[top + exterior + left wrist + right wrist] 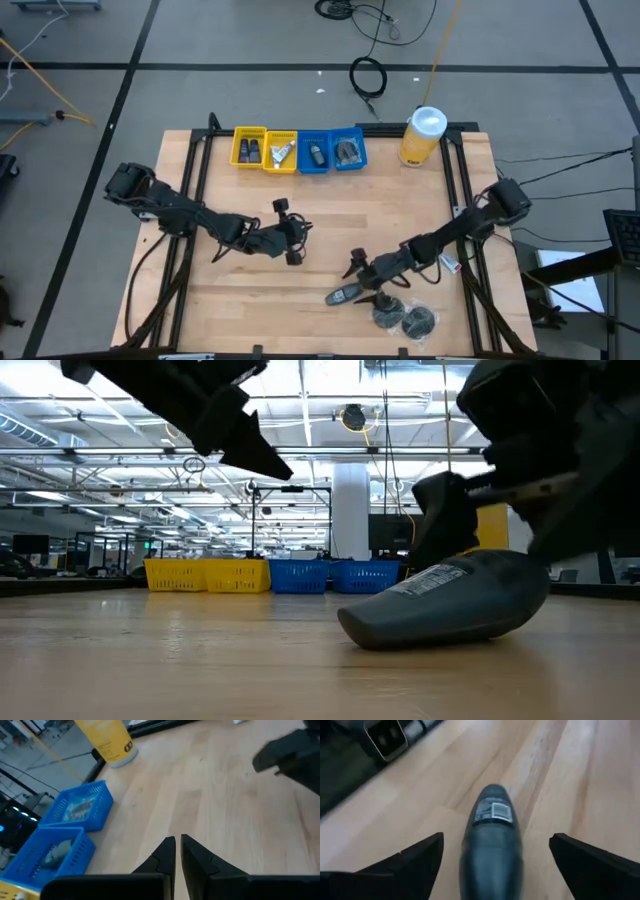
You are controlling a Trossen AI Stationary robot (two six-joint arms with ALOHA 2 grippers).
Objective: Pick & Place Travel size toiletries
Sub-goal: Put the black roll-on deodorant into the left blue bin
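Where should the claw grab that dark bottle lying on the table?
Around its wider middle, I'd say. The dark bottle lies on its side on the wooden table, tapering toward one end. The right claw is open with a finger on each side, so closing across the body from above looks best.

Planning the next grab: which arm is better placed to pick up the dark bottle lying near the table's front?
Right. Its pincer is open astride the dark bottle; the left pincer is shut, over bare wood.
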